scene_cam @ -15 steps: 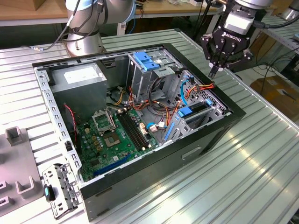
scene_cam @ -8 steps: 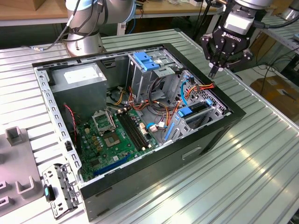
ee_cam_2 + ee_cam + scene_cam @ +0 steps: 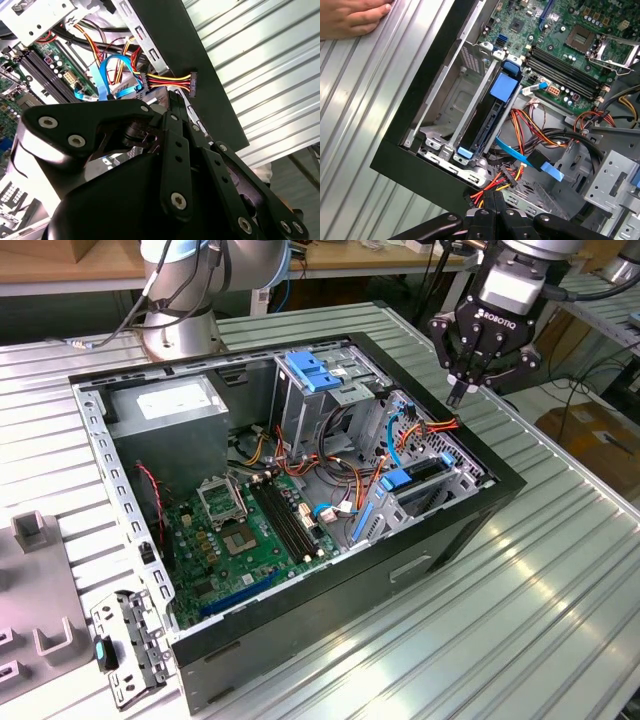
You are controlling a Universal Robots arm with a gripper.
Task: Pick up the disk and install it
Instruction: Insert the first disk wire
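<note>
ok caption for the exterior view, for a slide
Robot's gripper poised above the open computer case's edge, near the blue-railed disk seated inside

Ribbed alu table (image 3: 560,620) w/ open PC case (image 3: 400,570), bracket (image 3: 130,650), grey fixture (image 3: 45,585).

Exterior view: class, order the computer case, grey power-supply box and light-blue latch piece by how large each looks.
1. computer case, by far the largest
2. grey power-supply box
3. light-blue latch piece, clearly the smallest
</note>
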